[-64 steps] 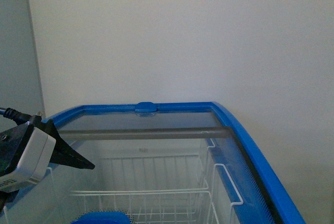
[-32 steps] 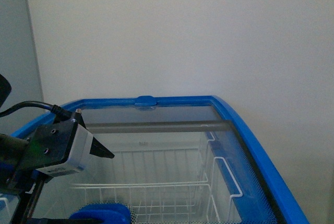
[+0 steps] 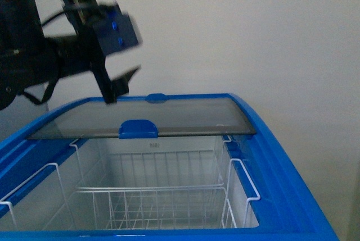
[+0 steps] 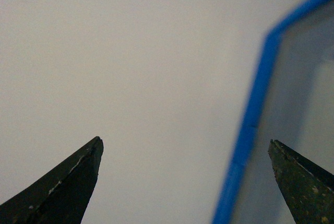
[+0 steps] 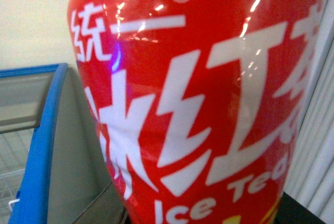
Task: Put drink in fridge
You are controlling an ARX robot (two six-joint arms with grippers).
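The fridge (image 3: 281,162) is a white chest freezer with a blue top rim. Its glass lid (image 3: 169,118), with a blue handle (image 3: 139,128), lies slid to the back, and the front is open over white wire baskets (image 3: 152,196). My left gripper (image 3: 121,86) is open and empty, raised above the back-left rim. In the left wrist view its gripper (image 4: 185,141) frames the blue rim (image 4: 250,130). My right gripper is shut on the drink (image 5: 198,104), whose red label with white writing fills the right wrist view. The cap is hidden, and the dark fingers show at the bottom on both sides.
A plain pale wall (image 3: 236,33) stands right behind the fridge. In the right wrist view the fridge's blue rim (image 5: 44,130) lies beside the bottle, with a ribbed pale surface (image 5: 318,145) on the other side.
The glass lid has slid back toward the wall, opening the front of the fridge. My left gripper has risen from low at the front left to above the back-left rim.
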